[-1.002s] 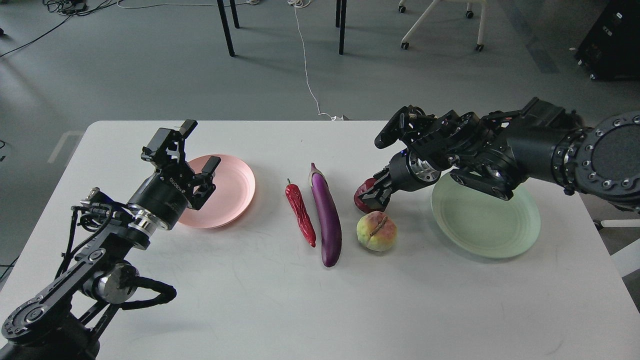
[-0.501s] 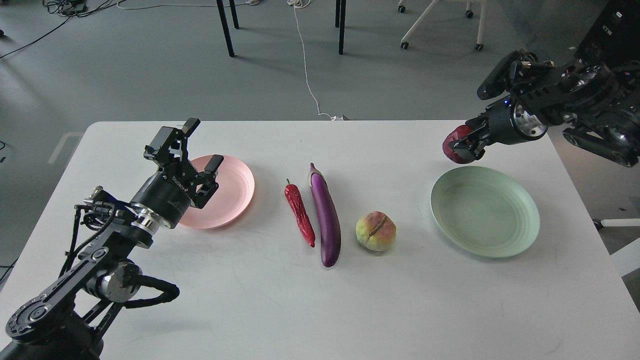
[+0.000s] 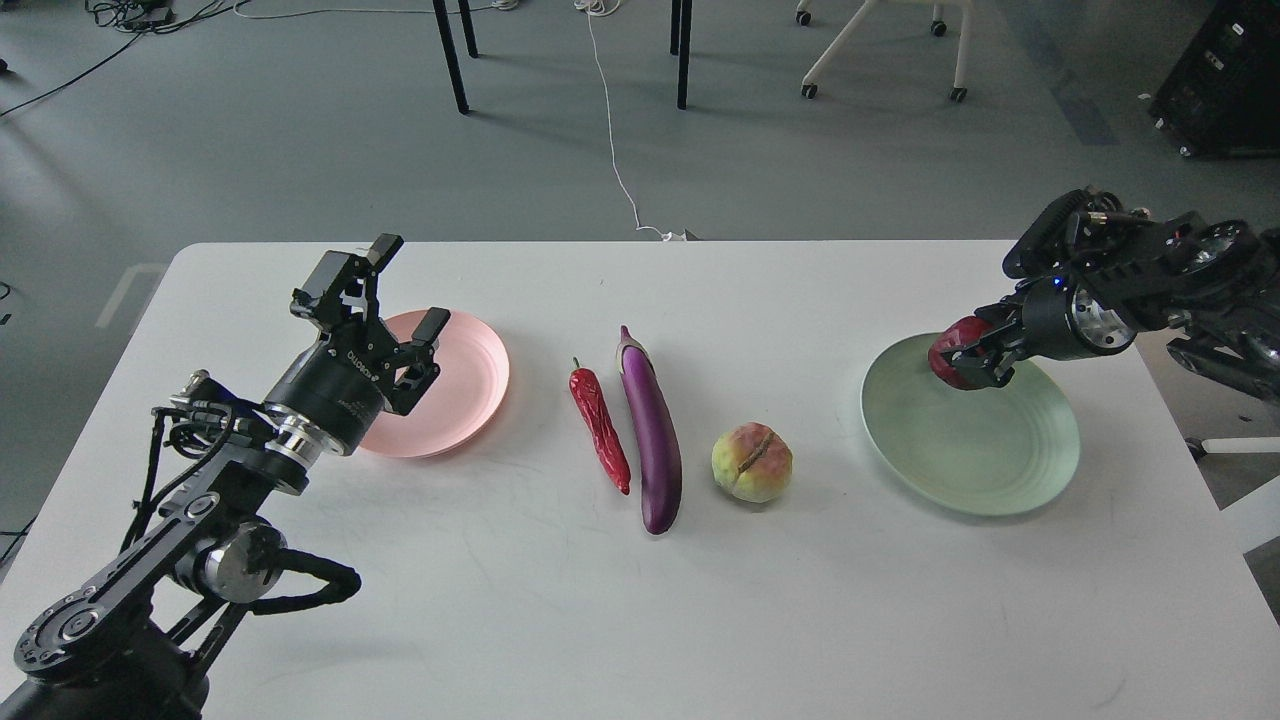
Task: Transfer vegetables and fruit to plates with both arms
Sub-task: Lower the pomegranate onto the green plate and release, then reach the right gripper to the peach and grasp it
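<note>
The room is evenly bright, lit softly from above, probably by diffuse ceiling fixtures, though none shows. The white table point(image 3: 640, 600) reads slightly grey-blue and carries only faint, blurred shadows: a thin one hugging the right side of the eggplant point(image 3: 651, 432), a soft smudge under the peach point(image 3: 752, 462), and a pale crescent along the near rim of the green plate point(image 3: 970, 440). The eggplant's glossy skin bears a long pale highlight. The silver ring on the left arm point(image 3: 285, 440) glints. Focus is sharp across the table; the far floor looks a touch softer. The table's edges spread outward toward the near side, a mild wide-angle stretch.
</note>
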